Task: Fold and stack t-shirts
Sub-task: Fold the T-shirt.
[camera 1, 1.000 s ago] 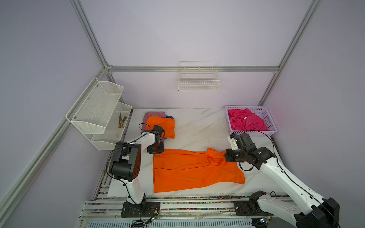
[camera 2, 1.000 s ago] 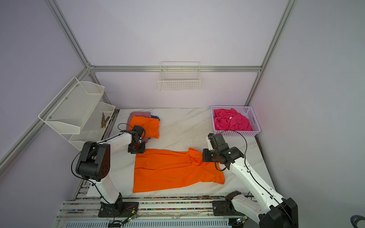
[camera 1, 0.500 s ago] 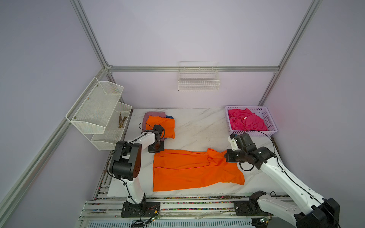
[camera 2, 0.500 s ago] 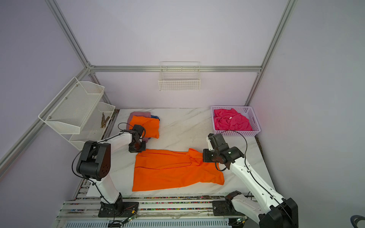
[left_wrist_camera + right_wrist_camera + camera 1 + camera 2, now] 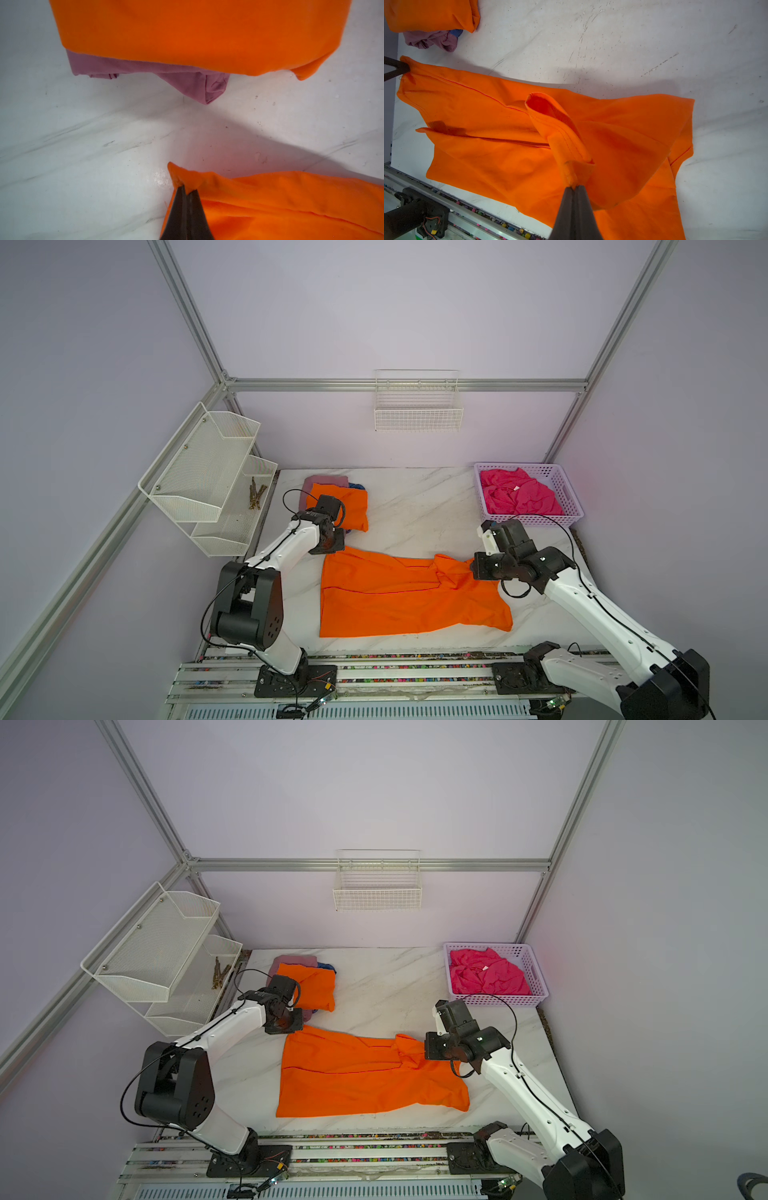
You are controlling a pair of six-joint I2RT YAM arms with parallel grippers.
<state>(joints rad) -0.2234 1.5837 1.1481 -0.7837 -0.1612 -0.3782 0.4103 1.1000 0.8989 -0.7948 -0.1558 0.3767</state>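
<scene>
Left wrist view: left hand (image 5: 186, 190) just clamped onto far-left corner of spread bright orange cloth t-shirt (image 5: 291, 205). Right hand (image 5: 574, 188) pinches far-right sleeve. Both gripped; fold likely next.

Both arms are built alike, with rounded white link shells between black cylindrical joint housings. The left arm (image 5: 286, 547) stands on a black base plate (image 5: 291, 682) fixed to the aluminium rail (image 5: 415, 672). Just above the rail, its bulky black shoulder housing (image 5: 249, 610) shows a cluster of small round holes. The right arm (image 5: 594, 610) has a matching black base (image 5: 519, 678) on the same rail. Thin black cables (image 5: 515, 595) loop loosely along each arm, and red and yellow wires (image 5: 326, 686) lie on the rail beside the left base. The left tool (image 5: 188, 190) and the right tool (image 5: 574, 188) each end in two dark, tapering fingers (image 5: 178, 216).
</scene>
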